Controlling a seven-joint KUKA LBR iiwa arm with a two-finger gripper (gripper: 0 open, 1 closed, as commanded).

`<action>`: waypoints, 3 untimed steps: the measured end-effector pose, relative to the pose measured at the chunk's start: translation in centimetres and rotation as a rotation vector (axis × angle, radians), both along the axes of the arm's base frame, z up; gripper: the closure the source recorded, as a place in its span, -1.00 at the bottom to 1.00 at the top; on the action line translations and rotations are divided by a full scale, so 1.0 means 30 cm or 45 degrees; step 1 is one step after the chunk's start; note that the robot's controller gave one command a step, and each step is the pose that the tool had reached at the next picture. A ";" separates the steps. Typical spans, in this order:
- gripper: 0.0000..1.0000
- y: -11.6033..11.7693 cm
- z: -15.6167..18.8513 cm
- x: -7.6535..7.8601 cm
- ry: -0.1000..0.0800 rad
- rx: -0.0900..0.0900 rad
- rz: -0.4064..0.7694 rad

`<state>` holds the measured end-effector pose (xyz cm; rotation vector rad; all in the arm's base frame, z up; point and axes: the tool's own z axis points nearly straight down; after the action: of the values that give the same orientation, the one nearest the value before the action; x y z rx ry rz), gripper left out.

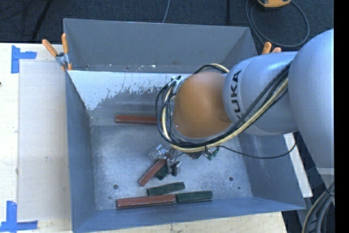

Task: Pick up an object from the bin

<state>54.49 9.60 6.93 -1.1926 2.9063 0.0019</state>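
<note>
— In the grey bin (76, 133)?
— Left of the gripper (168, 162): flat brown bar (134, 119) behind, long brown bar (145, 202) in front. Just before it, a dark green bar (165, 189); right of that, a second dark green bar (194, 197).
— At the gripper?
— Slanted reddish-brown bar (151, 173), upper end right under it. Claw wide or narrow: cannot tell.

I have my silver-grey KUKA arm (278, 90) reaching in from the right of the camera view, its thick links sloping down and to the left. The rounded orange wrist cover (199, 106) faces up at me, looped by black and yellow cables (163, 112). Below it, the small dark metal gripper (166, 161) points downward, mostly tucked under the wrist.
</note>
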 end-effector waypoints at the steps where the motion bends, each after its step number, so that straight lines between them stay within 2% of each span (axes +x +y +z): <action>1: 1.00 -0.001 0.015 -0.006 0.008 -0.002 -0.001; 2: 1.00 0.000 0.083 -0.011 0.014 -0.003 -0.003; 3: 1.00 0.002 0.141 -0.001 0.000 -0.001 -0.003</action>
<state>54.46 9.65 11.15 -1.1897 2.9081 0.0015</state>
